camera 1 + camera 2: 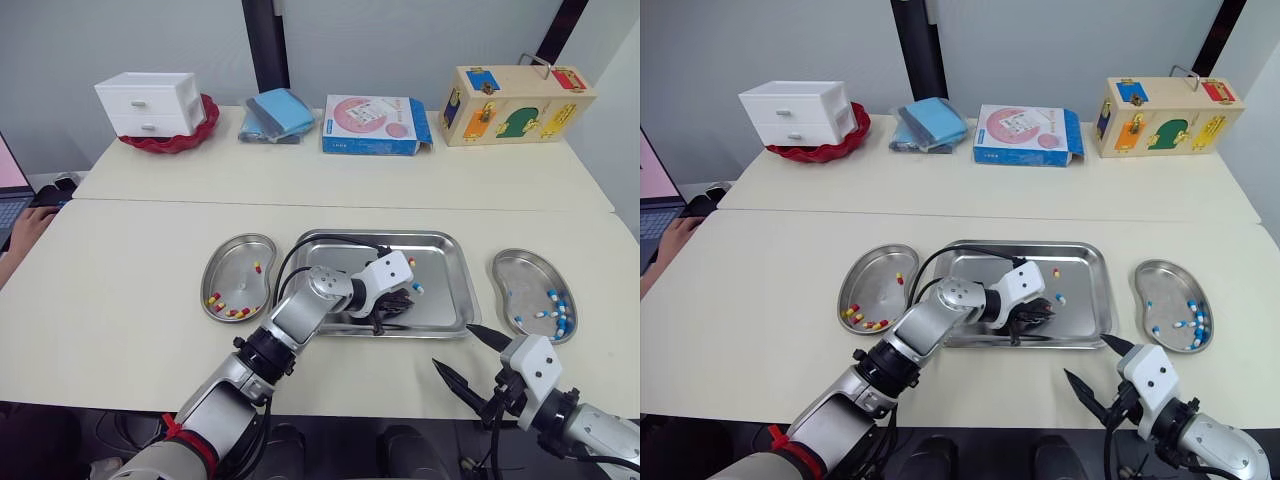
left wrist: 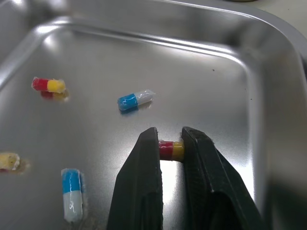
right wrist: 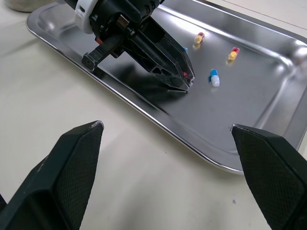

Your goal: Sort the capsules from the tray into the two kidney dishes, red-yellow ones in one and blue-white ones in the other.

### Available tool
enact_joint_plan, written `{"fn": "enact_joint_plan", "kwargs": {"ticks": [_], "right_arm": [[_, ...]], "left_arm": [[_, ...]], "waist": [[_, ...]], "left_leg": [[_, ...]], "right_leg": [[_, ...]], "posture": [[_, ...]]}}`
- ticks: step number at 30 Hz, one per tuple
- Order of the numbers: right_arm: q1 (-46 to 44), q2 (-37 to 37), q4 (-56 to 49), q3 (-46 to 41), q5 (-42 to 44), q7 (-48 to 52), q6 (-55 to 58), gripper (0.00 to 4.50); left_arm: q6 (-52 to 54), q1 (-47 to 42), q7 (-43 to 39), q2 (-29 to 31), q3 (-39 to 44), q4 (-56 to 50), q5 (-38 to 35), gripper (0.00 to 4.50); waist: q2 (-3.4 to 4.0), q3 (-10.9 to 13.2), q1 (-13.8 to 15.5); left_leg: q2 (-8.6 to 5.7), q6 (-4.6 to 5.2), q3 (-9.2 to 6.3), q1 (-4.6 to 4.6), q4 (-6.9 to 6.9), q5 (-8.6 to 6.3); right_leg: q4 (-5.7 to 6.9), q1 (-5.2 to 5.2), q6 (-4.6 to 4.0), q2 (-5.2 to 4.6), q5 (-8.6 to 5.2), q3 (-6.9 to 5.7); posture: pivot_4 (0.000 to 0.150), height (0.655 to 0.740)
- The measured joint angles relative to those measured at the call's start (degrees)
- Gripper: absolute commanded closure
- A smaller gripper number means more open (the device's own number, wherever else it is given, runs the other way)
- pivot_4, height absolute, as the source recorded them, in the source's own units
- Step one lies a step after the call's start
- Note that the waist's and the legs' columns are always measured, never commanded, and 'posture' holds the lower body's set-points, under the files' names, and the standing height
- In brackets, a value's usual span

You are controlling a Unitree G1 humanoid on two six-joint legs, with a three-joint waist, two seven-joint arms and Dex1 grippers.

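Observation:
The steel tray lies at the table's middle front. My left gripper reaches down into it and is shut on a red-yellow capsule resting on the tray floor. Loose near it are a blue-white capsule, two red-yellow capsules and another blue-white capsule. The left kidney dish holds several red-yellow capsules. The right kidney dish holds several blue-white capsules. My right gripper hangs open over the table's front edge, right of the tray's near corner, holding nothing.
Along the far table stand a white drawer box on a red dish, folded blue cloths, a pink-and-blue box and a wooden puzzle box. A person's hand rests by a laptop at the left edge.

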Motion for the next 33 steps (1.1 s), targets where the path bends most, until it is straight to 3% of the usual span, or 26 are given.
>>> {"fn": "enact_joint_plan", "kwargs": {"ticks": [5,14,23,33], "right_arm": [[-0.2,0.0,0.0,0.0,0.0,0.1,0.0,0.0],[-2.3,-3.0,2.1,0.0,-0.5,4.0,-3.0,0.0],[-13.2,-7.0,3.4,7.9,0.2,12.9,-5.3,0.0],[-26.0,-4.0,7.2,17.1,0.9,16.4,-6.2,0.0]], "left_arm": [[1.9,0.2,-1.6,0.8,0.1,-3.0,-0.5,4.16],[14.4,1.3,-6.7,11.2,6.0,-23.9,-8.0,4.16],[25.0,13.4,-5.3,28.9,27.2,-35.9,-16.1,4.16],[25.5,28.3,0.9,33.1,42.9,-40.8,-18.0,4.16]], "waist": [[0.0,0.0,0.0],[0.02,0.0,-0.1],[-0.04,0.1,-0.2],[-0.14,0.2,0.2]], "left_leg": [[0.0,0.0,0.0,-0.02,0.0,0.0],[0.0,0.0,-0.01,0.0,0.0,0.0],[0.02,0.0,-0.02,0.04,-0.02,0.0],[0.03,0.0,-0.07,0.02,-0.02,0.0]], "right_leg": [[0.0,-0.02,0.0,0.0,0.0,0.0],[0.01,0.0,0.0,0.0,0.0,0.0],[-0.01,-0.01,0.0,-0.01,0.0,0.0],[0.0,-0.01,-0.01,-0.02,0.0,-0.06]], "posture": [[0.15,0.74],[0.15,0.74],[0.15,0.74],[0.15,0.74]]}}
